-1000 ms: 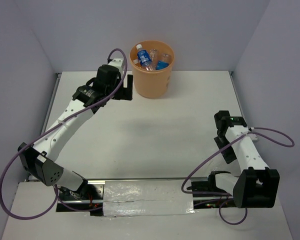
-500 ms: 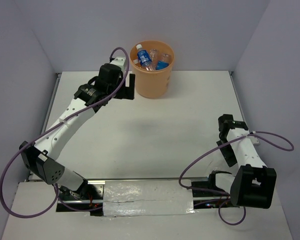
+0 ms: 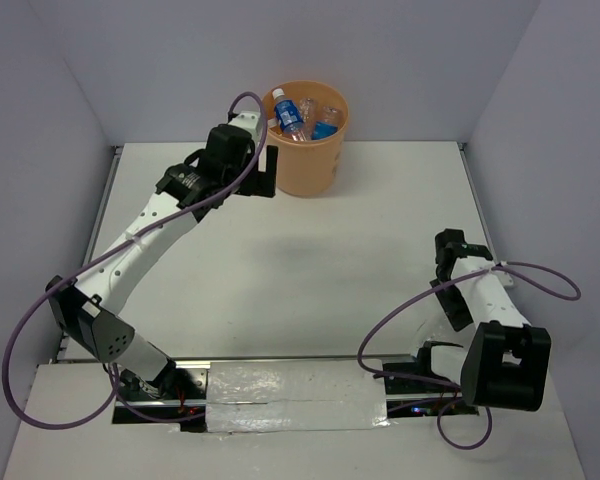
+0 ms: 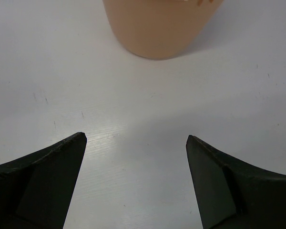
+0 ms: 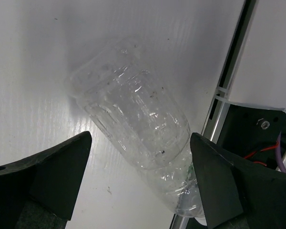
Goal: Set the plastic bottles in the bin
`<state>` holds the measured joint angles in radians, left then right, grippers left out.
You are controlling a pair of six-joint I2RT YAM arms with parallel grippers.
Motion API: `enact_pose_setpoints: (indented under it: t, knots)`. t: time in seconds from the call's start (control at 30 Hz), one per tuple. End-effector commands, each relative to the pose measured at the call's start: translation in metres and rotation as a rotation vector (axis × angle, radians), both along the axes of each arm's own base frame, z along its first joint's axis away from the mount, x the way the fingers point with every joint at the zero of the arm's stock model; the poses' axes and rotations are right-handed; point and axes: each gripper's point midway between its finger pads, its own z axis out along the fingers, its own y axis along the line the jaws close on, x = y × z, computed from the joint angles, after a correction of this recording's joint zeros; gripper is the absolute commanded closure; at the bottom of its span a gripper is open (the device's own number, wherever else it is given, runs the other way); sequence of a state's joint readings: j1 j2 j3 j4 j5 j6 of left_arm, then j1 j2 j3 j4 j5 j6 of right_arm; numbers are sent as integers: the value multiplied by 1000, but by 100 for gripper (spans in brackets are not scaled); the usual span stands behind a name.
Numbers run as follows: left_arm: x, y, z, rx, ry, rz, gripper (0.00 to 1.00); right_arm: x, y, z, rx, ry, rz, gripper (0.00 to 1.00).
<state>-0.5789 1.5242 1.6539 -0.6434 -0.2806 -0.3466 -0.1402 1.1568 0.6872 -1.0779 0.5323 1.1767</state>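
Two sets of jaws stand wide apart: left jaws hold nothing, facing the bin (image 4: 157,28) on the table (image 4: 133,100); right jaws straddle, unclamped, one clear bottle (image 5: 133,114) lying flat. Other bottles (image 3: 292,116) fill the bin.

Pale lilac walls (image 3: 410,60) enclose a white table (image 3: 300,270), apparently evenly lit.

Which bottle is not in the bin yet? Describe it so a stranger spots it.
Start at the white table's right edge. There the open right gripper hangs over one bottle lying on its side. Unlike the blue-labelled ones in the orange bin, it is clear and unlabelled.
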Motion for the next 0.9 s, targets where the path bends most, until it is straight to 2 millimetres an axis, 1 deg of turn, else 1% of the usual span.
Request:
enact_pose_setpoints:
  t: [0.0,0.1,0.13,0.27,0.3,0.37,0.4,0.5,0.53,0.57,0.6,0.63,0.67,0.7,0.73,0.8,0.83,0.87]
  knots:
    - [6,-5,15,-27,-38,12,1,7,0,-8,7,-19,-12,9]
    - [5,-6,11,-22,-28,11,1,10,4,-15,35,-20,8,8]
    - [4,-6,11,-22,-30,11,1,14,5,-17,45,-30,26,8]
    - [3,-3,9,-9,-27,20,1,22,19,-30,128,-42,93,9]
    - [4,-2,8,-6,-27,24,1,29,21,-32,142,-60,135,9]
    - [4,-2,9,-6,-27,24,1,33,27,-36,176,-73,180,10]
    - [4,-2,9,-5,-26,26,1,40,31,-36,200,-102,217,10]
    - [5,-2,10,-7,-29,28,1,51,37,-30,219,-171,275,20]
    - [4,-2,10,-7,-27,29,1,54,38,-26,219,-194,287,25]
    - [4,-3,9,-8,-26,28,1,59,38,-20,216,-229,306,32]
    - [4,-3,8,-6,-23,28,1,68,40,-14,213,-265,356,34]
    - [5,-3,8,-5,-22,29,1,76,48,-8,250,-310,397,35]
    - [5,-2,8,-2,-23,38,1,89,54,6,267,-375,444,38]
    - [5,1,10,1,-29,55,1,106,61,27,261,-476,528,39]
    - [6,7,12,3,-40,98,1,122,73,55,277,-570,590,40]
    - [6,15,16,0,-55,148,1,146,87,103,257,-728,685,41]
    - [7,22,18,1,-66,189,1,161,99,143,234,-815,748,43]
    - [8,26,21,3,-76,213,1,170,103,164,210,-851,778,44]
